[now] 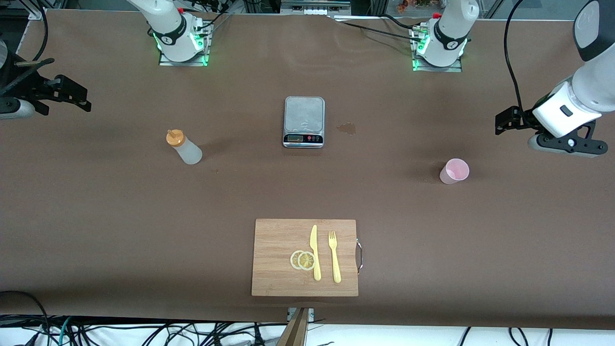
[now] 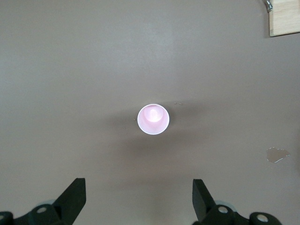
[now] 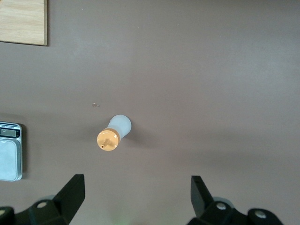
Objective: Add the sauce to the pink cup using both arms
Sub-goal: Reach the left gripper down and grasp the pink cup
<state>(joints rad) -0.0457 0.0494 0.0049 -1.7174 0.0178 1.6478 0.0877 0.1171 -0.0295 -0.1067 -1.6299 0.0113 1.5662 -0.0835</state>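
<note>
The sauce, a whitish squeeze bottle with an orange cap, stands upright toward the right arm's end of the table; in the right wrist view the sauce is seen from above. The pink cup stands upright toward the left arm's end, its inside looking bare. My right gripper hangs open in the air at its table end, apart from the bottle, with nothing between its fingers. My left gripper hangs open over the table near the cup, also holding nothing.
A kitchen scale sits mid-table near the bases, with a small wet spot beside it. Nearest the front camera lies a wooden cutting board with a yellow knife, a fork and two lemon slices.
</note>
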